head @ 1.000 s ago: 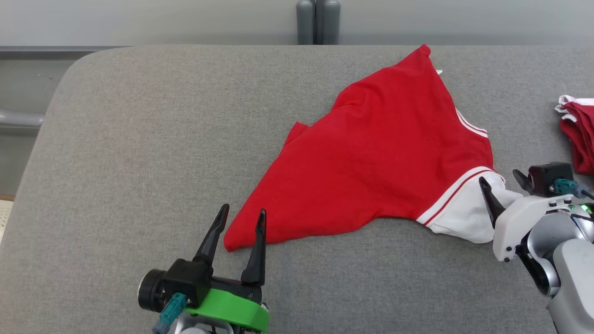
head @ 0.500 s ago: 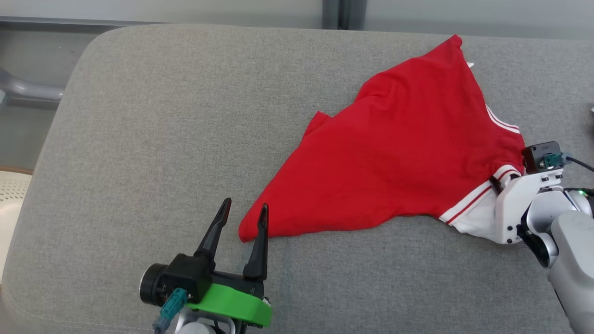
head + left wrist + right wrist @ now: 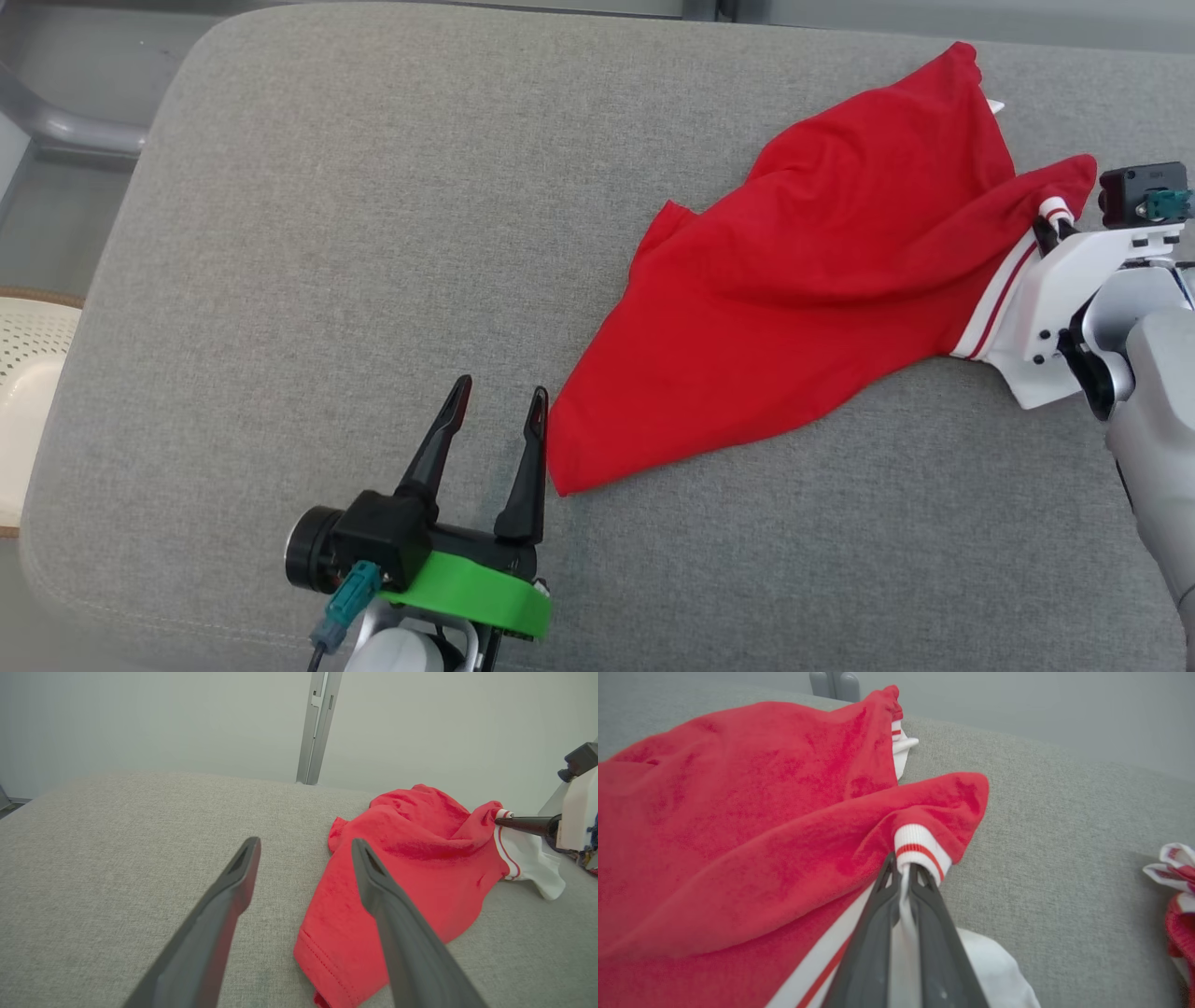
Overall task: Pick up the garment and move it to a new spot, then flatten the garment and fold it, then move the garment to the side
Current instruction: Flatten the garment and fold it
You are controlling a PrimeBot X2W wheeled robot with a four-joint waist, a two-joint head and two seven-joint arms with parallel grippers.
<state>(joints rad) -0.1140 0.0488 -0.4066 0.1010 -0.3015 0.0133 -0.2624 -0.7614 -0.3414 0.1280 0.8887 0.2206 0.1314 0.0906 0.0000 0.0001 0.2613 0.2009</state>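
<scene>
- Jaws on the right arm (image 3: 1102, 308) are shut tight, pinching the white striped cuff (image 3: 920, 851) of the red garment (image 3: 803, 299).
- The left jaws are wide open and hold nothing. Their two dark fingers (image 3: 527, 448) point toward 12 o'clock, with one finger just beside the garment's near corner (image 3: 565, 481).
- The garment lies on the grey surface (image 3: 327, 233), out toward 2 o'clock from the robot. It is bunched and lifted a little at the pinched end, at 3 o'clock. Its long point reaches down toward 7 o'clock.
- I think the step now is picking the garment up so it can go to a new spot.
- To do it well, the right arm should go up slowly. The pinch looks to be on just a thin bit of cuff, and a fast pull could let it slip out.
- Lifting high enough would stop the long red part from dragging and rolling up.
- The left jaws are close enough to grab the near corner, and two holds would keep the cloth spread.
- It should stay away from the other clothes (image 3: 1178, 891) at 3 o'clock, so they don't get mixed up.
</scene>
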